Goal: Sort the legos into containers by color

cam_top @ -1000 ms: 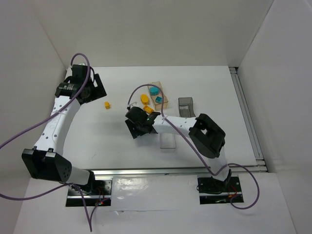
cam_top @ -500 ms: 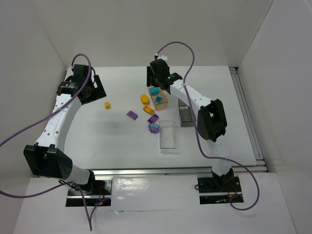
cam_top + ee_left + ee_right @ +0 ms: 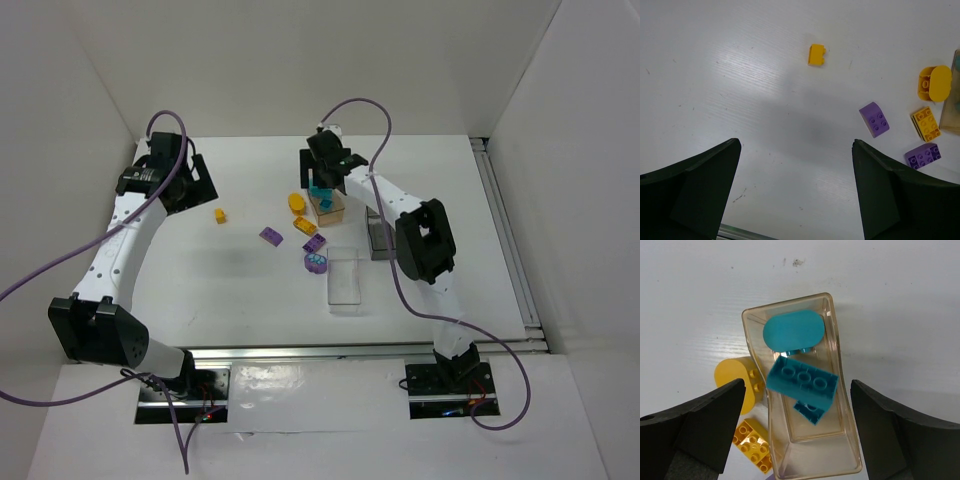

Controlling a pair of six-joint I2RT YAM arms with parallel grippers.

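My right gripper (image 3: 320, 183) (image 3: 797, 390) hangs open over the tan-amber container (image 3: 333, 210) (image 3: 847, 390). A teal rectangular lego (image 3: 802, 383) (image 3: 319, 192) is loose between the fingers, above the box and touching neither. Inside lie a teal oval lego (image 3: 793, 331) and another teal brick (image 3: 811, 411). Beside the box sit a yellow oval lego (image 3: 735, 382) (image 3: 934, 83) and a yellow brick (image 3: 753, 440) (image 3: 926, 123). On the table lie purple legos (image 3: 874, 119) (image 3: 923, 155) (image 3: 316, 262) and a small yellow one (image 3: 816, 54) (image 3: 220, 214). My left gripper (image 3: 198, 183) (image 3: 796, 150) is open at the far left, holding nothing.
The clear container (image 3: 344, 280) stands in the middle front. The dark grey container (image 3: 378, 240) stands right of the tan one, largely hidden by my right arm. White walls close in the table on the left, back and right.
My right arm swung from mid-table to above the tan container, then its jaws opened and let go of the teal brick. The left arm has not moved.
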